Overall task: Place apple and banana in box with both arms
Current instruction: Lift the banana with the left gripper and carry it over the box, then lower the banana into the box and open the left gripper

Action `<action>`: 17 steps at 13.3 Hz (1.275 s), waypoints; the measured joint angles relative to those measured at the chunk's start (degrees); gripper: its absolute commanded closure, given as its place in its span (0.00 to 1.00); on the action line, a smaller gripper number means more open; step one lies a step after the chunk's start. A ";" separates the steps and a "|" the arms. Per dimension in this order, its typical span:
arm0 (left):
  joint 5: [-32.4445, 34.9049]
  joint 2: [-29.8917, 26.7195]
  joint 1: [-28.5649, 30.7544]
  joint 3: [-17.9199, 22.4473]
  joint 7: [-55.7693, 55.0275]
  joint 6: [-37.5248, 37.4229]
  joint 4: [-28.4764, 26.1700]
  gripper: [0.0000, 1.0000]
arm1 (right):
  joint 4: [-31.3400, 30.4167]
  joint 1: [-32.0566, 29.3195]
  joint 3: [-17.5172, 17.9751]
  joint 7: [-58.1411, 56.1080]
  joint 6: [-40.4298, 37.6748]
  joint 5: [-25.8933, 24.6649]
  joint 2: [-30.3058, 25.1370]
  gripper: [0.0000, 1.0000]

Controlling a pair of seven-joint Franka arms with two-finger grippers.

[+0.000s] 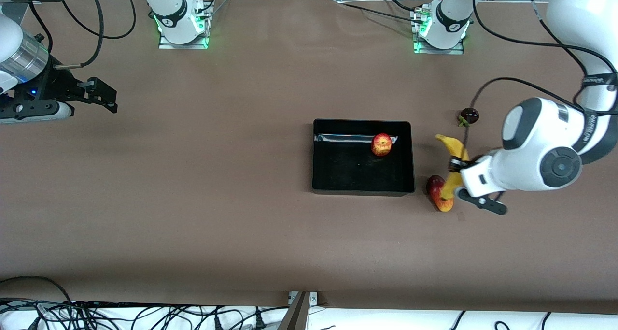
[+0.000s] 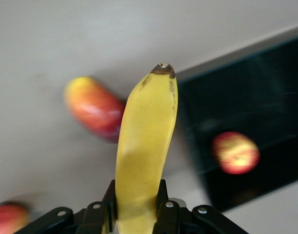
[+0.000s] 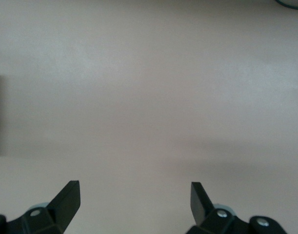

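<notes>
The apple (image 1: 382, 144), red with pale yellow patches, lies in the black box (image 1: 363, 187) near the wall farthest from the front camera. It also shows in the left wrist view (image 2: 235, 152), inside the box (image 2: 270, 83). My left gripper (image 1: 456, 167) is shut on the yellow banana (image 1: 451, 146) and holds it over the table just beside the box, toward the left arm's end. In the left wrist view the banana (image 2: 146, 141) stands up between the fingers of the left gripper (image 2: 137, 196). My right gripper (image 1: 102, 97) is open and empty over bare table at the right arm's end (image 3: 134, 195).
A red-yellow mango-like fruit (image 1: 440, 193) lies on the table under the banana, beside the box's near corner; it also shows in the left wrist view (image 2: 92, 108). A small dark red fruit (image 1: 469, 115) lies farther from the front camera, under a black cable.
</notes>
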 measured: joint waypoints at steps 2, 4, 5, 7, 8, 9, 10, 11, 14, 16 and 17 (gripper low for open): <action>-1.76 0.97 -3.39 -1.25 -2.85 0.05 -0.05 1.00 | 0.00 0.00 0.01 0.00 0.00 0.00 0.00 0.00; -1.84 2.44 -8.61 -1.33 -9.11 2.71 -0.08 1.00 | 0.00 0.00 0.01 0.00 0.01 0.00 0.00 0.00; -1.83 3.11 -11.10 -1.30 -11.89 4.85 -0.20 1.00 | 0.00 0.00 0.01 0.00 0.01 0.00 0.00 0.00; -1.56 4.53 -14.69 -1.16 -14.69 8.23 -0.94 1.00 | 0.01 0.00 0.02 0.00 0.02 0.00 0.01 0.00; -1.35 5.47 -15.58 -1.07 -15.31 10.45 -1.54 1.00 | 0.01 0.00 0.01 0.00 0.02 0.00 0.02 0.00; -1.25 6.53 -16.08 -1.02 -15.99 12.97 -2.40 1.00 | 0.01 0.00 0.01 0.00 0.02 0.00 0.02 0.00; -1.18 7.54 -16.53 -0.87 -16.81 15.38 -3.46 1.00 | 0.01 0.00 0.02 0.00 0.02 0.00 0.02 0.00; -1.10 8.36 -17.11 -0.54 -17.43 17.53 -4.60 1.00 | 0.02 0.00 0.02 0.00 0.02 0.00 0.02 0.00; -1.04 10.45 -20.69 2.32 -18.21 24.02 -7.07 1.00 | 0.02 0.00 0.02 0.00 0.03 0.00 0.03 0.00; -1.04 11.72 -24.43 5.43 -19.03 26.86 -7.33 0.65 | 0.02 0.00 0.02 0.00 0.03 0.00 0.03 0.00; -1.04 12.02 -25.96 6.74 -19.53 27.51 -7.33 0.01 | 0.02 0.00 0.02 0.00 0.03 0.00 0.03 0.00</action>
